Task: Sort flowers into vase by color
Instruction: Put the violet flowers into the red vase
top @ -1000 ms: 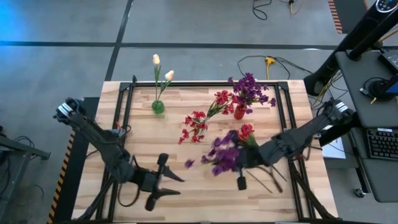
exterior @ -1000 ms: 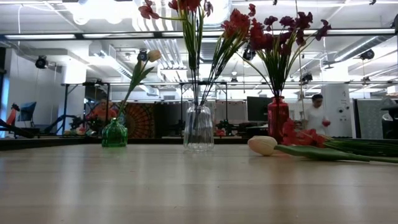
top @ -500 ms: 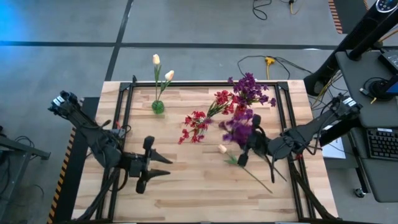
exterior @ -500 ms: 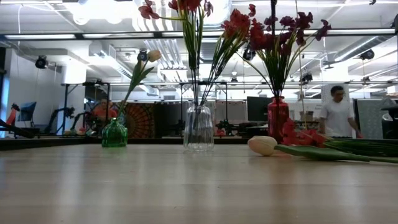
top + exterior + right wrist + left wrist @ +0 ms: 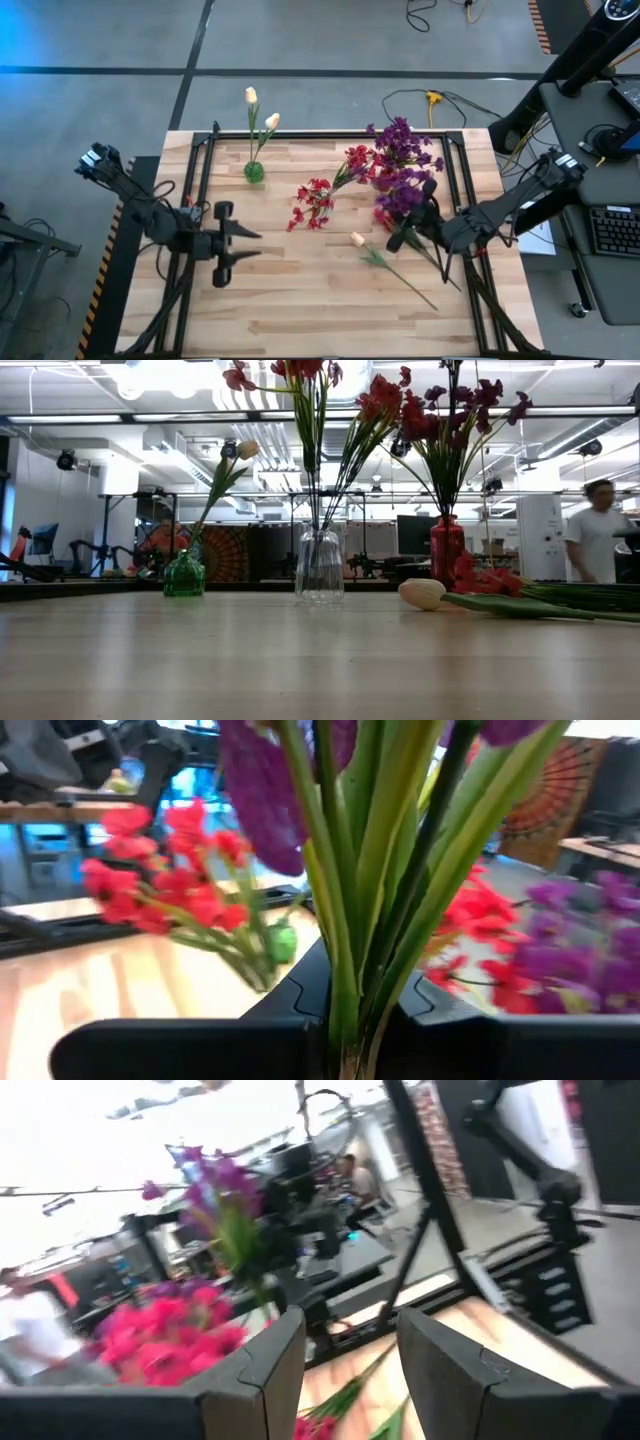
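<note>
The right gripper [image 5: 408, 228], clamped on the purple flowers [image 5: 398, 195], nears the red vase [image 5: 447, 550], so the stems may miss its narrow mouth and tip it.

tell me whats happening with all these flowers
The right gripper is shut on a purple flower, carrying it beside the red vase, which already holds purple blooms. The left gripper hangs empty over the table's left side, jaws apart. A tulip and a red flower lie on the table.
</note>
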Controlling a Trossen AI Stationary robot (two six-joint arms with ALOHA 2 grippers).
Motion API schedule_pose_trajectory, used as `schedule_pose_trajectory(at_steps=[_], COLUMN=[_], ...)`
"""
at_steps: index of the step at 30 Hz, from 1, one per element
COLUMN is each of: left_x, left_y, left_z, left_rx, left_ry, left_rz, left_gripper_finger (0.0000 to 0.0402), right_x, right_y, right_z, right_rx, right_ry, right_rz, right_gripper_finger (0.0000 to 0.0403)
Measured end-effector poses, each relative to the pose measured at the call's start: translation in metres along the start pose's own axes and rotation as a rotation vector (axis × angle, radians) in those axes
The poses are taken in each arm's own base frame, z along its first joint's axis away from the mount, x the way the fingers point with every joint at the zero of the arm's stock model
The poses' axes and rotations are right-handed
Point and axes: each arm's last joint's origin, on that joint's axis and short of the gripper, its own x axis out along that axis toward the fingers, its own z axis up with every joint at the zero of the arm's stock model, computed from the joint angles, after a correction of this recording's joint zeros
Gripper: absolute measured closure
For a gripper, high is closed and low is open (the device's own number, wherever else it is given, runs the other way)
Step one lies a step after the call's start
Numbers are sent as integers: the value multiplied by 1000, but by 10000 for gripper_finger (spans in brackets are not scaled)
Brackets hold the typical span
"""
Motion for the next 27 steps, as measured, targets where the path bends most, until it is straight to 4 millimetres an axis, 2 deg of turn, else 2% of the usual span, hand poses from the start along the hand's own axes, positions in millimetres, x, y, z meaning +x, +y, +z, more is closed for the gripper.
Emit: schedule_pose_trajectory(at_steps=[7,14,21,25,27], left_x=[-19,-28,-26,-23,-22], left_y=[15,9,16,14,15], left_z=[-13,-35,-20,-27,-33], left_rx=[-25,66,107,156,168], left_ry=[54,103,-1,-11,19], left_rz=[181,152,96,-39,-34], left_gripper_finger=[259,259,259,259,259], right_x=[-3,-4,3,7,9], right_y=[-13,-34,-49,-51,-53], right_z=[-2,-2,-3,-12,-12], right_rx=[-71,-111,8,-8,-21], right_ry=[-4,-11,-62,-43,-43], right_rz=[-120,-123,161,126,93], right_gripper_finger=[374,374,374,374,374])
